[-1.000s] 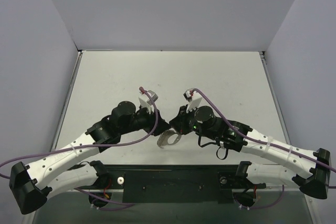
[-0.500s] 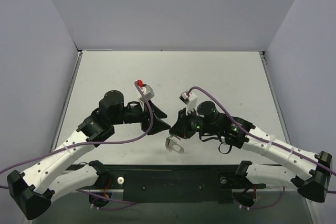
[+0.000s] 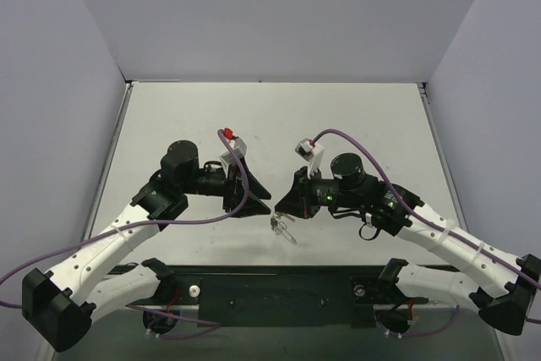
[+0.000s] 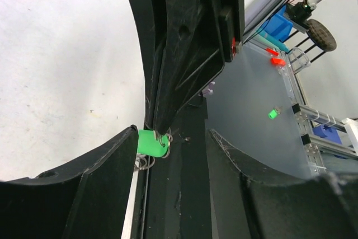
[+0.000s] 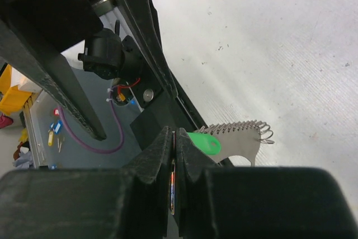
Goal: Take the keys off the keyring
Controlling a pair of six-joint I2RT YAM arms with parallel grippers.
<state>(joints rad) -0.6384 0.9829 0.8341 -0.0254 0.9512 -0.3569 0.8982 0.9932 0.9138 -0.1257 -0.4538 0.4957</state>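
The keyring (image 3: pixel 282 229) hangs as a small silvery bunch between my two grippers, well above the table. My right gripper (image 3: pixel 281 209) is shut on a thin metal edge of it, seen in the right wrist view (image 5: pixel 174 135). A green tag (image 5: pixel 204 143) and a flat silvery toothed piece (image 5: pixel 240 141) with small wire loops (image 5: pixel 267 134) hang beyond its fingertips. I cannot pick out separate keys. My left gripper (image 3: pixel 260 206) is open and empty (image 4: pixel 172 135), beside the bunch and not touching it. The green tag (image 4: pixel 151 143) and a thin ring (image 4: pixel 166 138) show by its left finger.
The white table (image 3: pixel 338 124) has grey walls on three sides. A black base bar (image 3: pixel 279 293) with cables runs along the near edge. My left arm's fingers (image 5: pixel 72 71) fill the upper left of the right wrist view.
The bunch still hangs from my right gripper. My left gripper has risen a little, and so has my right one.
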